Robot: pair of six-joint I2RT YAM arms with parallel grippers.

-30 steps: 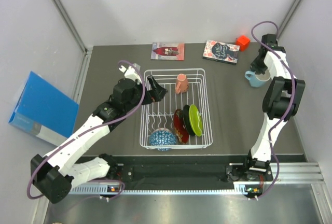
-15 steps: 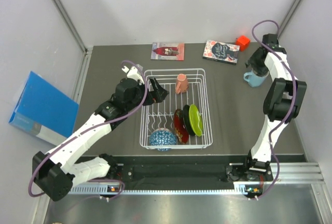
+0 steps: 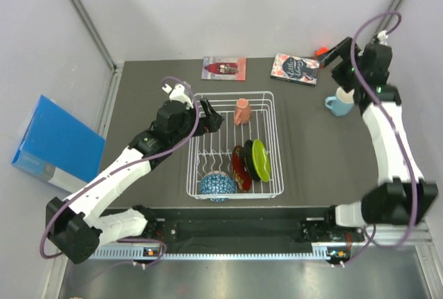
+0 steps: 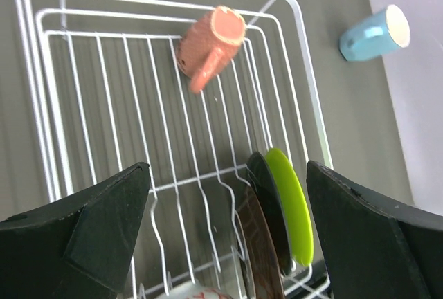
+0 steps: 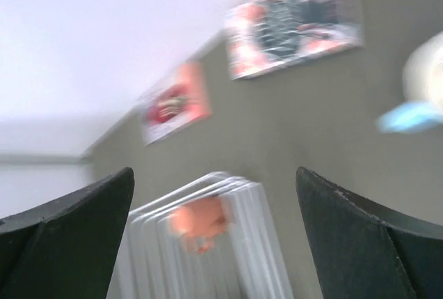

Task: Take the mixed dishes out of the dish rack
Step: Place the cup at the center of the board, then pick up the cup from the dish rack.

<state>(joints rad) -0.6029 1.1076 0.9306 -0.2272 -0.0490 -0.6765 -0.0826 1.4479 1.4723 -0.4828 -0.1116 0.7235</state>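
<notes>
The left hand point(image 3: 211, 118) hovers over the far left corner of the dish rack point(image 3: 273, 148), its fingers point(image 4: 104, 233) spread wide and released, with nothing between them; just ahead of it the small salmon-pink cup point(image 3: 241, 111) stands upside down on the rack wires; further off to the hand's right, three plates stand on edge in the dividers, the lime green plate point(image 3: 261, 159) outermost, the black plate point(image 3: 250, 161) against it, and the red patterned plate point(image 3: 239, 168) innermost; behind the hand, toward the arm bases, the blue-patterned bowl point(image 3: 216, 185) sits in the rack's near left corner.

The right hand point(image 3: 334, 53) is raised over the far right of the surface point(image 3: 152, 98), also released, its fingers point(image 5: 360, 237) wide apart and holding nothing; its wrist view is blurred; the light blue mug point(image 3: 339, 104) stands upright on the surface outside the rack, just below and nearer than this hand, apart from the fingers; a book point(image 3: 295, 68) lies just to the hand's left, and a second book point(image 3: 223, 68) lies further left, beyond the rack.
</notes>
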